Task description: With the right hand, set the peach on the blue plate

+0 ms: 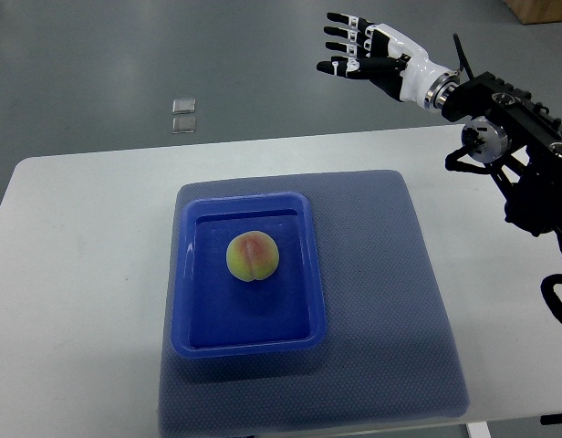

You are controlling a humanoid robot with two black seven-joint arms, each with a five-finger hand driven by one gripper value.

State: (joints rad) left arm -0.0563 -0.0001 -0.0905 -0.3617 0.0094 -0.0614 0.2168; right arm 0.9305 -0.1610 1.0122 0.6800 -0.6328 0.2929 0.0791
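Up at the frame's upper right, my right robot hand (359,47) hangs released, fingers spread, well apart from the peach (253,256) resting in the blue plate (199,328).

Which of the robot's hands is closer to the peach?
Right. The right hand hangs above the table's far right edge, away from the peach; the left hand is out of view.

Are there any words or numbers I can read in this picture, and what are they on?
None: no words, numbers or signs can be read here.
The peach, the blue plate, the mat and the table carry no print.
The right hand shows only plain black and white parts.
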